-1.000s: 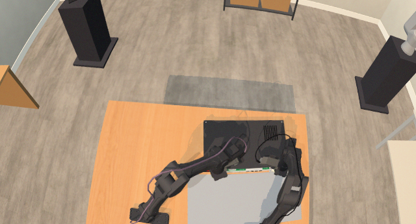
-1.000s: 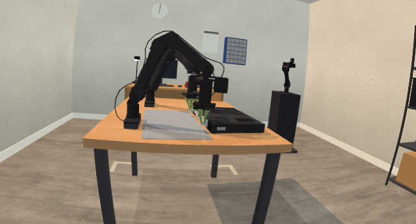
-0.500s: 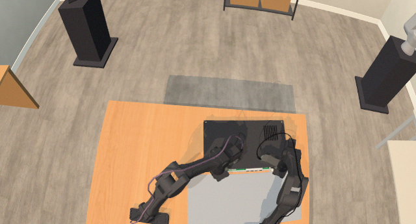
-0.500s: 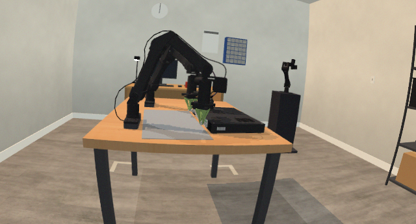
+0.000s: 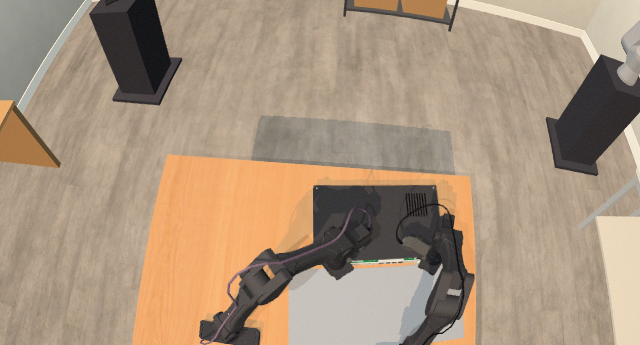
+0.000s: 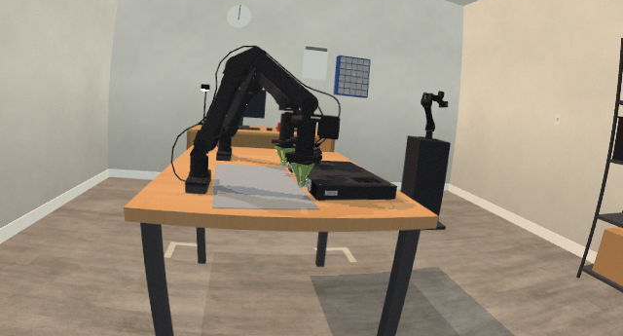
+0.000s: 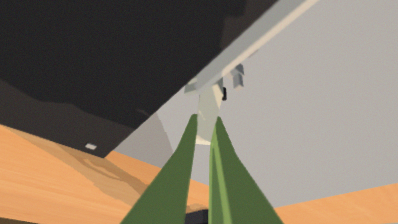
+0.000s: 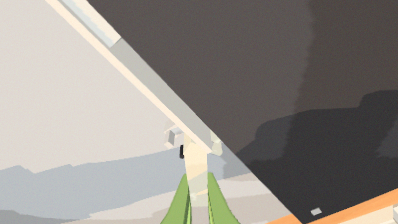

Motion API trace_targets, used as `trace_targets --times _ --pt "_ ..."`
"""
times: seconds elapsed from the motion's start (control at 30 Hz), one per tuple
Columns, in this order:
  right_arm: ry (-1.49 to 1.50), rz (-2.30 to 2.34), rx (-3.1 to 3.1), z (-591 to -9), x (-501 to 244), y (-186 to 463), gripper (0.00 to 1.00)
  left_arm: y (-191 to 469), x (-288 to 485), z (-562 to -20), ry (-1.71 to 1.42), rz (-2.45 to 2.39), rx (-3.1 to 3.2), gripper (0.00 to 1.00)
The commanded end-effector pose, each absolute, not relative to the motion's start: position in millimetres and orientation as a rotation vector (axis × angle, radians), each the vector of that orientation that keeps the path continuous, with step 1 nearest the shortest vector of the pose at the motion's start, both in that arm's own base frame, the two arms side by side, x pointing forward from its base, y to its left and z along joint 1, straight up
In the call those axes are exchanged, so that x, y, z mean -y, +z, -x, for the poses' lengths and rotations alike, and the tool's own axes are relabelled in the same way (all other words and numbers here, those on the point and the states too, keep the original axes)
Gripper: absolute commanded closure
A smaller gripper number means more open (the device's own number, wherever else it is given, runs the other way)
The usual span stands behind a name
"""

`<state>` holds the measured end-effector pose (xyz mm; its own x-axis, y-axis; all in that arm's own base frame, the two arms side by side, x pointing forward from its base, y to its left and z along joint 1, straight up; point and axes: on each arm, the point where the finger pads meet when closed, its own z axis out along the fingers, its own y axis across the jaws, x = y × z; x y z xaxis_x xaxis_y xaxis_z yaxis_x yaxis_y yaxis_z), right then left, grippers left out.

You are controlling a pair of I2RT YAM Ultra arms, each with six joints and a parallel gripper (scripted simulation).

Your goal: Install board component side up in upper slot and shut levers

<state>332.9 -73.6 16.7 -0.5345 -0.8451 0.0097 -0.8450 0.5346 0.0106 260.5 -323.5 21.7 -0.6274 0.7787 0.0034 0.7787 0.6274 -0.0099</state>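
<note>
The black enclosure (image 5: pixel 375 210) (image 6: pixel 355 180) (image 7: pixel 100 60) (image 8: pixel 300 75) stands on the wooden bench (image 5: pixel 210 225) (image 6: pixel 273 219). The board sits deep in its front slot. Only its pale panel (image 5: pixel 385 261) (image 7: pixel 250 50) (image 8: pixel 145 80) and a thin green strip show along the front. My left gripper (image 5: pixel 350 266) (image 6: pixel 282 155) (image 7: pixel 205 121) is shut on the cream lever (image 7: pixel 206 107) at the panel's left end. My right gripper (image 5: pixel 423 263) (image 6: pixel 303 175) (image 8: pixel 198 179) is shut on the cream lever (image 8: pixel 196 162) at the other end. Both levers stick out from the panel toward the fingers.
A grey mat (image 5: pixel 350 310) (image 6: pixel 253 190) (image 7: pixel 325 125) (image 8: pixel 75 100) lies on the bench in front of the enclosure, between the arm bases. The enclosure stands near the bench's right edge in the overhead view. Black pedestals (image 5: pixel 135 40) (image 5: pixel 590 120) stand on the floor around the bench.
</note>
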Motion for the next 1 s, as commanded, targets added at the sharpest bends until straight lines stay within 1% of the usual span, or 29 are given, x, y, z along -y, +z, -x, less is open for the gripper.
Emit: trace_targets --times 0.0,0.17,0.3,0.33,0.5,0.97 --pt "0.019 -1.523 2.778 -340 69 22 0.97 24 327 -269 -0.006 1.348 2.872 0.97" --pt "0.019 -1.511 2.785 -340 69 22 0.97 24 327 -269 -0.006 1.336 2.878 0.97" --pt "0.031 -1.309 2.881 -338 70 22 0.97 24 326 -264 -0.016 1.132 2.950 0.97" --pt "0.018 -1.337 2.874 -338 67 22 0.97 27 332 -267 0.005 1.167 2.961 0.97" --pt "0.014 -1.224 2.924 -335 64 22 0.97 23 335 -265 0.001 1.048 2.999 0.97" --pt "0.013 -1.149 2.954 -335 63 22 0.97 23 332 -264 -0.010 0.961 3.016 0.97"
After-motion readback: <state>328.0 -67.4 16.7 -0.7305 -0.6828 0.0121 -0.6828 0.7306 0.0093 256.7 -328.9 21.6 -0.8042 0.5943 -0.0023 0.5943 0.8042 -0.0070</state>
